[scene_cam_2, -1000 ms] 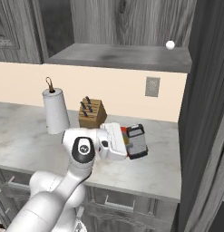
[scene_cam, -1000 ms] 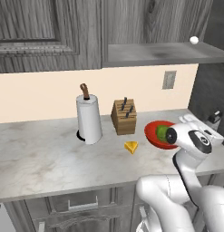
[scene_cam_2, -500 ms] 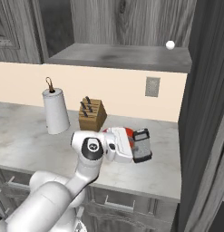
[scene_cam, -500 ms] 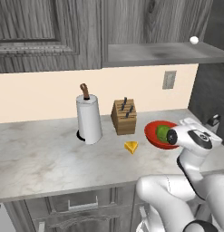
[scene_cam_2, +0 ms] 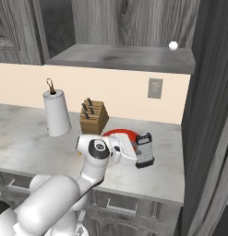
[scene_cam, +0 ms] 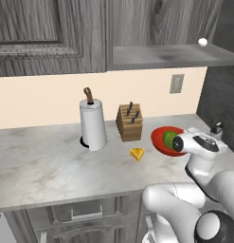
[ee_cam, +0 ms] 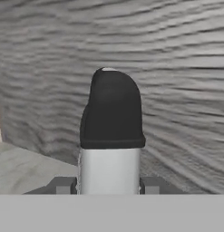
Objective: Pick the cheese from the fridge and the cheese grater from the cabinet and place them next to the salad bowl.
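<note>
The hand grips the cheese grater above the bench, just right of the salad bowl, while the cheese already lies left of it, so only setting the grater down appears left.
</note>
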